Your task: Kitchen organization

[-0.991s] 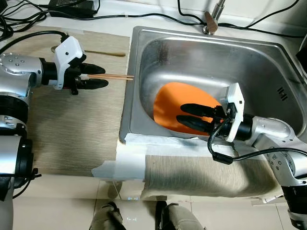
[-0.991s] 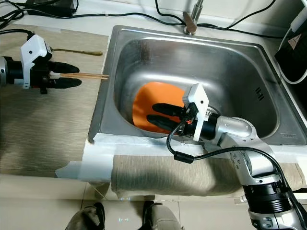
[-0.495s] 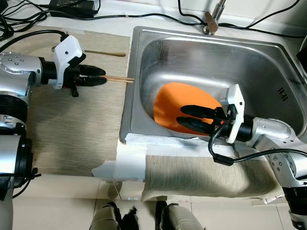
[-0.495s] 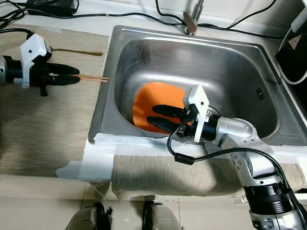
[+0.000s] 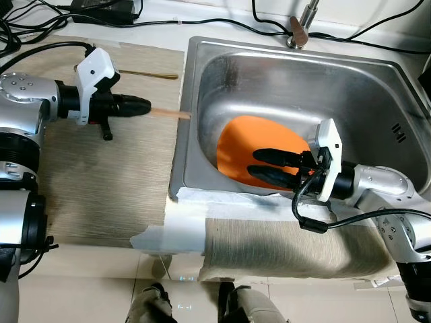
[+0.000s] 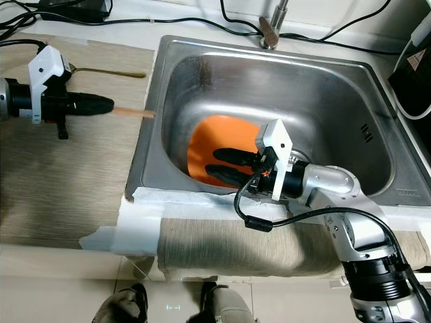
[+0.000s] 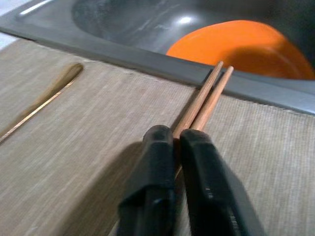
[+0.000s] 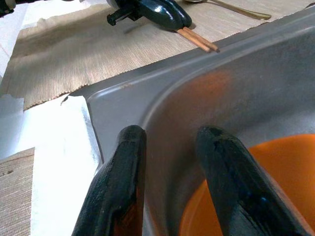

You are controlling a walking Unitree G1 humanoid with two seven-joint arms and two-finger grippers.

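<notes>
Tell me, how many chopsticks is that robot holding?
2: both chopsticks lie side by side, pinched in the left gripper over the mat, tips reaching the sink rim.

near ends of the chopsticks (image 7: pixel 204 101) hidden between the left gripper (image 7: pixel 174 142) fingers, orange plate (image 5: pixel 252 145) partly covered by the right gripper (image 5: pixel 262 165), faucet (image 5: pixel 301 23) cut off at the top edge, spoon (image 5: pixel 145 74) bowl hidden behind the left gripper

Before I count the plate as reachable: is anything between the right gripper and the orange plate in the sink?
Nothing visible is. The right gripper hangs open directly over the orange plate inside the sink, its fingers bare.
</notes>
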